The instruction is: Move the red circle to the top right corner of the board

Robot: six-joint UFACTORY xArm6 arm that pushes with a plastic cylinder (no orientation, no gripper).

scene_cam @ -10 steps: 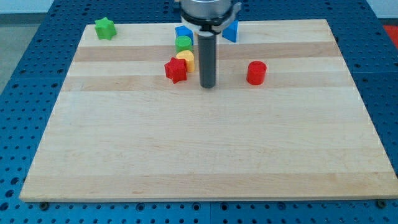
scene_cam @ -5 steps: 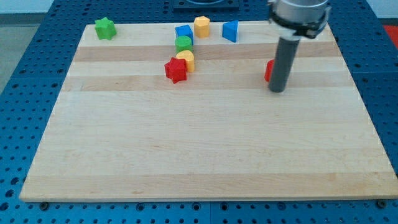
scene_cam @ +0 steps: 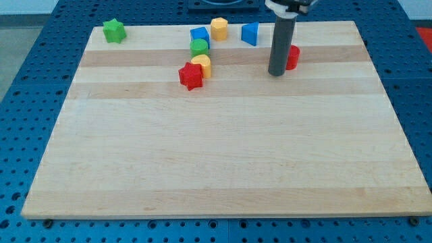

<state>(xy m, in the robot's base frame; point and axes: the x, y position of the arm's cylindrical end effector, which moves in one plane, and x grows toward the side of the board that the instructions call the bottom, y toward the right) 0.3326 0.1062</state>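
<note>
Pale wooden board [scene_cam: 223,155] on a blue pegboard carries the scene: my tip [scene_cam: 276,73], a bare rod holding nothing, is set just left of the red circle [scene_cam: 291,57], touching or nearly so, in the upper right part. Light, rigid and likely to slide easily, the circle is best pushed from its lower left, toward the corner.

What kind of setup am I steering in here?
Likely a robotics lab bench: a wooden board lies on a blue perforated table, with small coloured blocks such as the red circle beside my tip.
</note>
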